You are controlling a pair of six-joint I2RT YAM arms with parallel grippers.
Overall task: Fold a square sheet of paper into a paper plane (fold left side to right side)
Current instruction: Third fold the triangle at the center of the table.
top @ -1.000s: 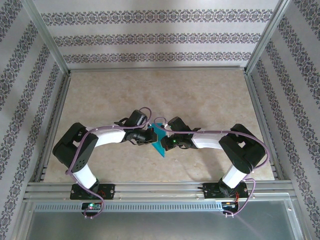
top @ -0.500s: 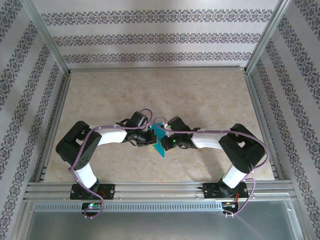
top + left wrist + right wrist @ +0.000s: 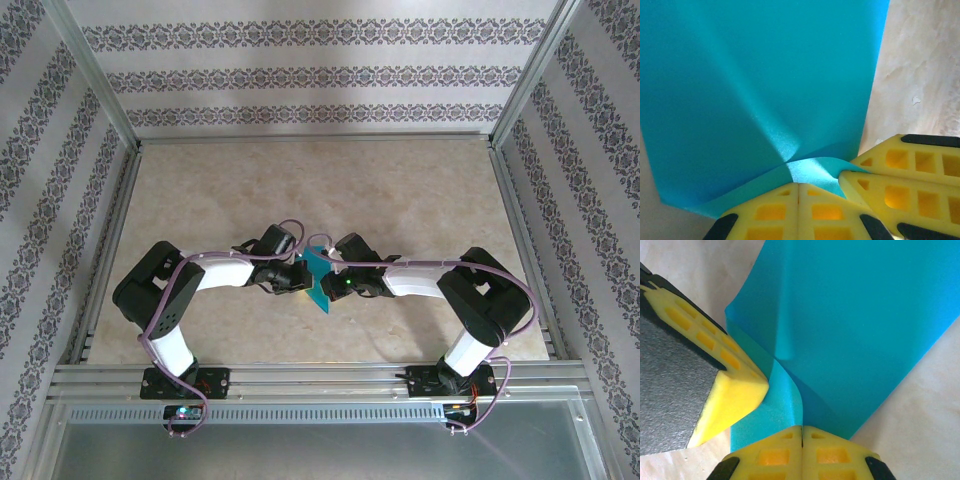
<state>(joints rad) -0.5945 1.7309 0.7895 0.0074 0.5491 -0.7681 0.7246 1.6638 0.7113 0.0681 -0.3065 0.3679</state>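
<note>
Since a second ago, the left arm's elbow has swung slightly inward toward the centre. The folded paper and both wrists sit almost where they were.

Top view: you see the two arms reaching in from either side and meeting over the near middle of the beige table [image 3: 400, 190]. The left gripper [image 3: 299, 276] and right gripper [image 3: 336, 283] flank a teal sheet of paper [image 3: 318, 281]. The sheet is already folded down to a narrow, pointed shape, its tip aimed toward the arm bases.

Left wrist view: the left gripper [image 3: 798, 186] has its yellow pads pressed together with no gap, and a curled lip of the sheet seems caught at their tips. The right gripper [image 3: 847, 169] is touching in from the right, also closed. The paper rises above them as a smooth, matte teal panel with one soft diagonal ridge rather than a sharp crease.

Right wrist view: the right gripper [image 3: 802, 428] is clamped shut on the bottom edge of the sheet. A pad [image 3: 732, 390] of the left gripper presses against the paper just beside it. The paper bulges into a rounded roll between the two grips.

Your main risk, as I judge it, is that roll. If you flatten it while the grips sit this close together, the crease could land crooked. If the arms pull apart, the thin paper could tear or slip free.
</note>
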